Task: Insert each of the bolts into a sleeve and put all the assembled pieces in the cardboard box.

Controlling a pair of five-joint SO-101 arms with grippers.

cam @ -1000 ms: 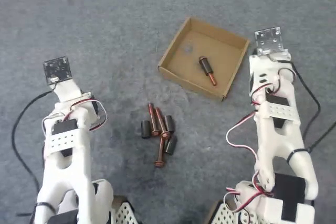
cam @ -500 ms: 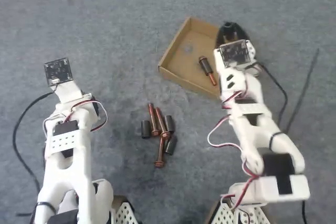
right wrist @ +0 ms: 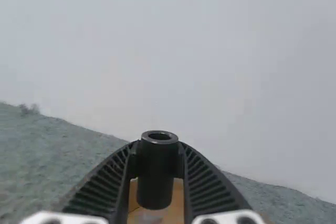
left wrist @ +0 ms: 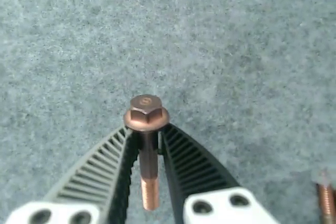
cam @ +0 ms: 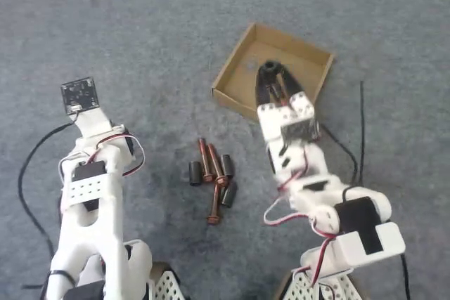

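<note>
High view: the cardboard box (cam: 242, 75) sits on the grey surface (cam: 140, 40). The right arm (cam: 295, 152) leans in over the box's near wall, with its jaws inside the box outline. Near the box but apart from it, on the side toward the arm bases, is a loose pile of three bolts (cam: 204, 160) and three sleeves (cam: 195, 172), some of them touching. The left arm (cam: 88, 180) stands well apart from the box, farther from it than the pile.

Left wrist view: the left arm's jaws are clamped on a copper-coloured bolt (left wrist: 147, 153), gripping the shank just under the flanged hex head. The threaded end points back toward the wrist. Another bolt tip (left wrist: 326, 203) shows on the surface nearby.

Right wrist view: the right arm's jaws are clamped across the middle of a black sleeve (right wrist: 157, 169). Its open bore is clear of the grip, and a strip of the box shows just beneath it.

Both parts look rigid, small and light. The smooth, round sleeve could twist or slip, so a grip across its body that leaves the bore free suits it. The bolt's flange stops it sliding through. Mating likely needs the threaded end exposed. The loose pieces will probably roll, so each is best gripped across mid-shank.
</note>
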